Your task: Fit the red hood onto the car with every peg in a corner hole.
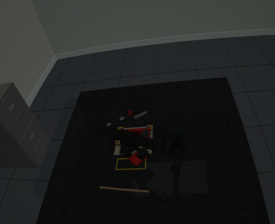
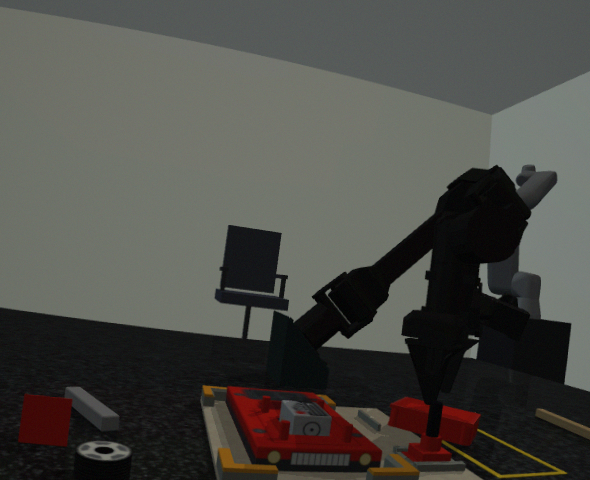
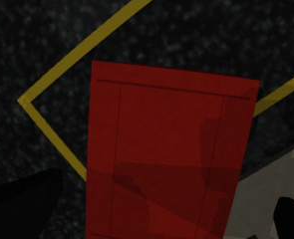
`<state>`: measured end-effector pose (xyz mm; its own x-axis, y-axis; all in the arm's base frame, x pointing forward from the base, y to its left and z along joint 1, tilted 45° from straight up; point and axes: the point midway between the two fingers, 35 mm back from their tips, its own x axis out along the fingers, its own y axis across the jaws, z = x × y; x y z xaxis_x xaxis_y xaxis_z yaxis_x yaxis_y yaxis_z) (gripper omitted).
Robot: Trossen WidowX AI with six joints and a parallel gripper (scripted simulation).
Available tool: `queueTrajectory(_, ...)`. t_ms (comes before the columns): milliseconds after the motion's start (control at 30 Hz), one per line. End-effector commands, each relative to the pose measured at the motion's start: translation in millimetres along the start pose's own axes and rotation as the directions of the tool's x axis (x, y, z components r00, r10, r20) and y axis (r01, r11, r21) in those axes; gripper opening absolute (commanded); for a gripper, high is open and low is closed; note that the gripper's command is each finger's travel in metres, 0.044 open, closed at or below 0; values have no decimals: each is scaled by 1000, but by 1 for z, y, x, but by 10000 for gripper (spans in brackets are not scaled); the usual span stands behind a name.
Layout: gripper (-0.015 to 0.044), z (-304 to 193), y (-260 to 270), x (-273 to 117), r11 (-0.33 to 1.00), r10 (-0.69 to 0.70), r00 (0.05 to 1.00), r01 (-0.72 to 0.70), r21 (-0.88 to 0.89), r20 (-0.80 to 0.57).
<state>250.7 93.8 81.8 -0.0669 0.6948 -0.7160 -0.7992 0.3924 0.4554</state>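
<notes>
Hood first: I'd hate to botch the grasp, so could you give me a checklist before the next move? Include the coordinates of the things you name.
1. Gripper [image 2: 434, 396] [image 3: 169, 194] open, nothing held: ok.
2. Hood [image 1: 135, 160] [image 2: 455, 424] [image 3: 161, 134] lying roof up: ok.
3. Hood edges between the fingers in the wrist view: ok.
4. Gripper clear of the black post [image 2: 433, 421]: cannot tell; they line up in the exterior view, depth unclear.
5. Engine [image 2: 312, 421] on the chassis [image 2: 331, 449]: ok.
6. All four pegs upright: cannot tell; three show plainly, the fourth does not.
</notes>
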Motion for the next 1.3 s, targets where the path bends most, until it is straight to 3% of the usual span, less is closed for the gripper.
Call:
queueTrajectory(0, 440, 0, 2, 3, 1000, 5, 1000, -5, 3, 2)
queueTrajectory(1267, 440, -1, 3, 23, 1000, 6, 1000, -6, 2, 3)
